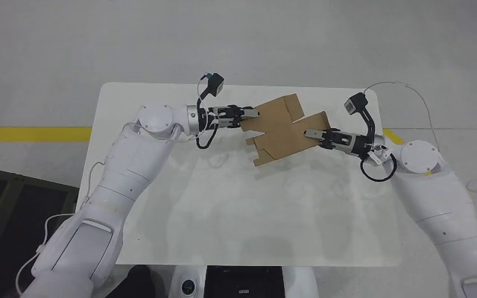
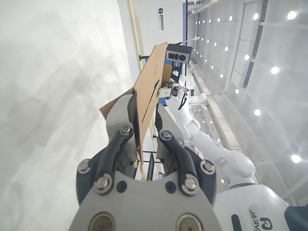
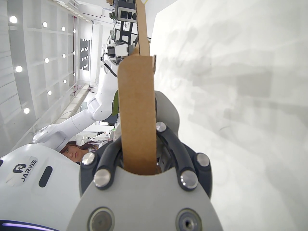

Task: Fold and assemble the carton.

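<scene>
A flat brown carton hangs unfolded above the far middle of the white table, held between both arms. My left gripper is closing on the carton's left edge. In the left wrist view the cardboard runs edge-on between the left gripper's fingers. My right gripper is shut on the carton's right side. A cardboard flap runs through the right gripper and hides one of its fingers. Each wrist view shows the other gripper at the carton's far end: the right one and the left one.
The table's near half is bare white surface. Its edges and rounded corners lie close behind the carton. A thin cable loops off the far right corner. A yellow floor stripe runs to the left of the table.
</scene>
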